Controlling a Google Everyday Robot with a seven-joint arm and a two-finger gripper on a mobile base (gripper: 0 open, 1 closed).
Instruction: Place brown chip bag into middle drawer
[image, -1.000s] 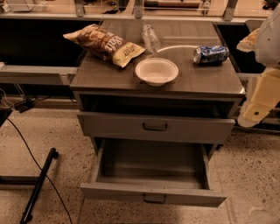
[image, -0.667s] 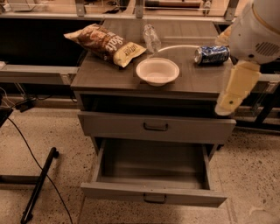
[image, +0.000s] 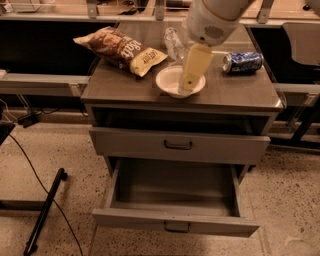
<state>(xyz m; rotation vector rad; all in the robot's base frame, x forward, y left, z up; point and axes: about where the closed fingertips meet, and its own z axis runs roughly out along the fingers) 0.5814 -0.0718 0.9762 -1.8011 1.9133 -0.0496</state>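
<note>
The brown chip bag (image: 120, 49) lies on the back left of the grey cabinet's top (image: 240, 95), tan end toward the middle. The middle drawer (image: 175, 224), the lowest one, is pulled open and holds nothing that I can see. My gripper (image: 188, 80) hangs from the white arm at the top of the view. It sits over the white bowl (image: 167, 80), to the right of the bag and apart from it. It holds nothing that I can see.
A clear plastic bottle (image: 173, 42) lies behind the bowl. A blue drink can (image: 242, 62) lies at the right of the top. The drawer above (image: 178, 145) is closed. A black pole (image: 45, 210) and a cable lie on the floor at the left.
My arm has swung left from the cabinet's right edge to over the bowl. The bag, can and drawers have not moved.
</note>
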